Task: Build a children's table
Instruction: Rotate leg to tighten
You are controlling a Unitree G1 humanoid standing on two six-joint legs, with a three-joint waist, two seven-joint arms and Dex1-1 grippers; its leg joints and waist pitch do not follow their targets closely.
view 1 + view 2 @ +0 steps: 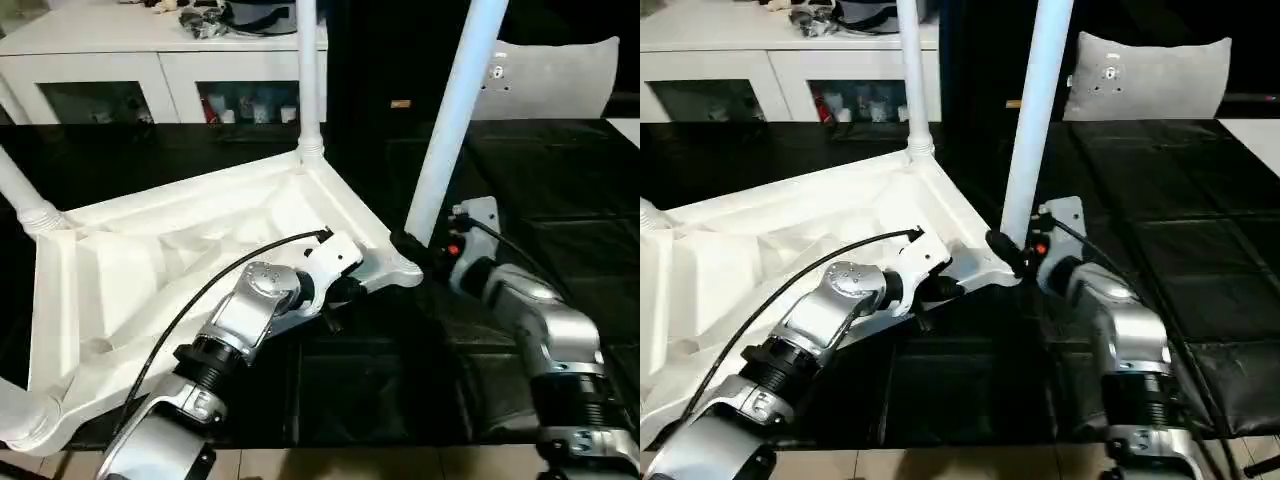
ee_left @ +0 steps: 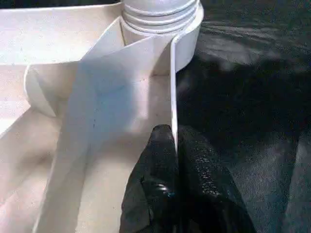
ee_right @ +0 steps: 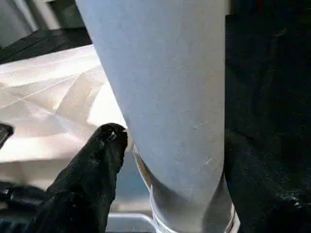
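Lying upside down on the black desk (image 1: pixel 560 170): top (image 1: pixel 180 250), three legs seated. Fourth leg (image 1: pixel 450 120) in the near right socket, seating unclear. Left pincer (image 2: pixel 172 160) clamped on the top's rim; right pincer (image 3: pixel 170 160) around the fourth leg, grip unclear.

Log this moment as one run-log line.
left gripper: shut on top rim | right gripper: around near leg base | far leg: socketed
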